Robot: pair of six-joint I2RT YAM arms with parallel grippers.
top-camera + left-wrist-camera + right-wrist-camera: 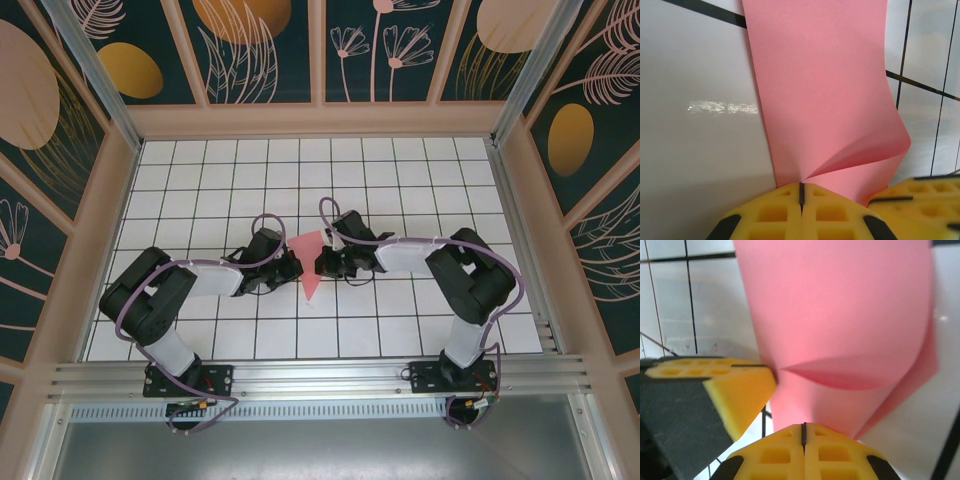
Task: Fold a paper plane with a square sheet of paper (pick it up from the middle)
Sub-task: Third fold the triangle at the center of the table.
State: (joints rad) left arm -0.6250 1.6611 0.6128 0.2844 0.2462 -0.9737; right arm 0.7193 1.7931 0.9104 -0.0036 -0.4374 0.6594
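Observation:
The square sheet of paper (pixel 311 262), pink and bent into a narrow pointed shape, sits over the middle of the table between both arms. My left gripper (pixel 294 268) is shut on its left side. In the left wrist view the paper (pixel 825 90) rises from the closed yellow jaws of the left gripper (pixel 801 192) with a curled fold. My right gripper (pixel 326 262) is shut over the other side. In the right wrist view the sheet (pixel 840 315) passes beneath the closed tips of the right gripper (pixel 803 432). The two grippers are almost touching.
The white grid table (pixel 300 170) is walled on three sides by patterned panels (pixel 250 50). A metal rail (pixel 320 375) runs along the near edge by the arm bases. The other arm's yellow fingers (pixel 920 192) (pixel 735 390) crowd each wrist view.

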